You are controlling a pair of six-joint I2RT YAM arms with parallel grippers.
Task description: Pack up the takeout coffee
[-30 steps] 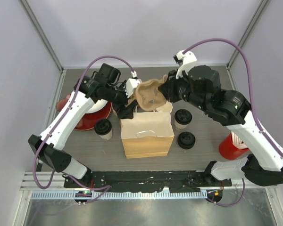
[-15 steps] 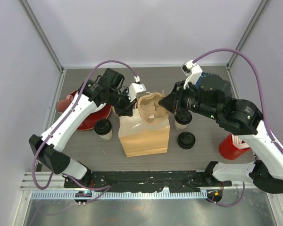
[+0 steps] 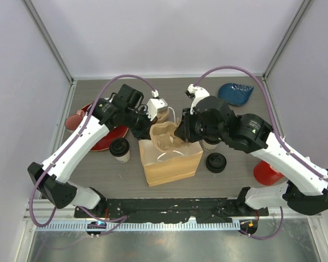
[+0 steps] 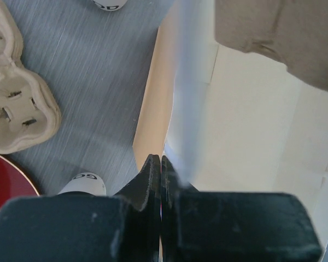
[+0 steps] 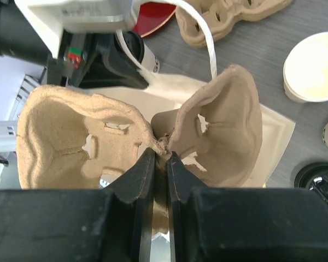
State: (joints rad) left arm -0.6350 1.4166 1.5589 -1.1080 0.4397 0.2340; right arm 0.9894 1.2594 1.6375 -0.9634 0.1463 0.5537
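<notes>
A brown paper bag (image 3: 172,164) stands mid-table with its mouth up. My left gripper (image 3: 146,129) is shut on the bag's left rim (image 4: 153,109), next to its white handle. My right gripper (image 5: 161,153) is shut on the centre ridge of a pulp cup carrier (image 5: 71,131), which hangs over the bag's mouth (image 3: 165,136). One takeout coffee (image 3: 120,148), white with a black lid, stands left of the bag. The other takeout coffee (image 3: 210,144) stands right of it, half hidden under my right arm.
A loose black lid (image 3: 216,162) lies right of the bag. A second pulp carrier (image 4: 16,103) and a red plate (image 3: 101,139) are on the left. An open white cup (image 5: 314,65), a blue object (image 3: 235,93) and a red object (image 3: 267,172) sit on the right.
My left gripper has shut on the bag's rim. The right arm has swung left and down, bringing the carrier from behind the bag to over its mouth. The bag has shifted slightly.
</notes>
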